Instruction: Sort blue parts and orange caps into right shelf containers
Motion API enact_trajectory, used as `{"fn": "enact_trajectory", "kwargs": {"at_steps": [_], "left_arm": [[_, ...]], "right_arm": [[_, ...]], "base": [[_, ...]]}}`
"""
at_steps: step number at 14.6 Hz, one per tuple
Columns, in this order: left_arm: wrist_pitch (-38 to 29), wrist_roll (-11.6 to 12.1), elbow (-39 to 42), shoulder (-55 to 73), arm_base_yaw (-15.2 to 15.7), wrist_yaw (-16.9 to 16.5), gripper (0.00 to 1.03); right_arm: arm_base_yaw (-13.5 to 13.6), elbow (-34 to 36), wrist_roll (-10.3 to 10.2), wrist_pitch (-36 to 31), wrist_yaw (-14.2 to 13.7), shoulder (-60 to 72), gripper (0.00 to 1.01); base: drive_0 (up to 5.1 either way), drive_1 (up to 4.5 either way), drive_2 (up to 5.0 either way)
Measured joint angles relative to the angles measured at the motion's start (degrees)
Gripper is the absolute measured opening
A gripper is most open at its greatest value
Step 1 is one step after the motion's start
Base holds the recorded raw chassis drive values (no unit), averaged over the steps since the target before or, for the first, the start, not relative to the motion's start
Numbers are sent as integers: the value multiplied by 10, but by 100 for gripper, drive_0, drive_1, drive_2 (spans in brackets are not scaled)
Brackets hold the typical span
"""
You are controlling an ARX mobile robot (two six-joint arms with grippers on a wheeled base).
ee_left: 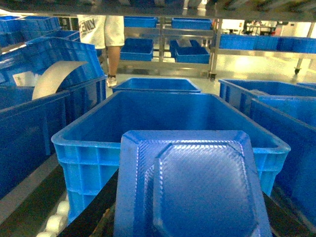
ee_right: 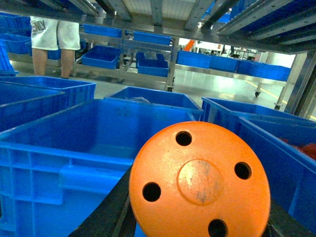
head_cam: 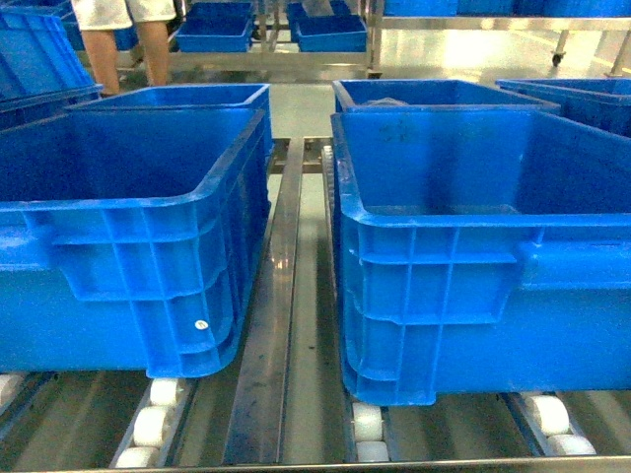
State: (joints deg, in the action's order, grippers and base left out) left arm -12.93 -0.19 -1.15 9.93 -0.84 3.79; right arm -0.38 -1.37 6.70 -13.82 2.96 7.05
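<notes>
A blue part point(ee_left: 190, 182), a textured square plate with an octagonal raised centre, fills the lower left wrist view. My left gripper point(ee_left: 190, 219) is shut on it, its dark fingers point(ee_left: 91, 215) showing at both sides. An orange cap point(ee_right: 200, 180), round with several holes, is clamped in my right gripper point(ee_right: 197, 219), between black fingers point(ee_right: 103, 212). Each held piece hangs just in front of an open blue container: one bin point(ee_left: 89, 143) ahead of the left gripper, another bin point(ee_right: 59, 148) ahead of the right. Neither gripper shows in the head view.
Two big blue bins point(head_cam: 128, 246) point(head_cam: 473, 266) sit side by side on the roller shelf, with a metal rail point(head_cam: 276, 325) between them. More bins stand behind and beside. One bin at the far right holds something orange point(ee_right: 307, 148). A person point(ee_left: 106, 34) stands in the aisle behind.
</notes>
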Motion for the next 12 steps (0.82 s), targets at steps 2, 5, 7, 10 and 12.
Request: {"fn": "enact_trajectory", "kwargs": {"at_steps": [2,5,7,10,12], "left_arm": [[-55,3,-10,65,13,-19,44],[-122,4,-29,138,31,-39,44],[-191,3,-59,214,48,-56,44],[-279,0,-110,320,65,-66,44],[-327,-3,-147,391,72,-68,44]], "right_arm": [[4,-12,-2,-53,5,61,44],[8,-31,-4,-110,10,128,44],[15,-55,-11,-168,17,197,44],[23,-98,-18,-240,17,296,44],[29,-129,-22,-279,16,367,44]], "base": [[0,0,0],[0,0,0],[0,0,0],[0,0,0],[0,0,0]]}}
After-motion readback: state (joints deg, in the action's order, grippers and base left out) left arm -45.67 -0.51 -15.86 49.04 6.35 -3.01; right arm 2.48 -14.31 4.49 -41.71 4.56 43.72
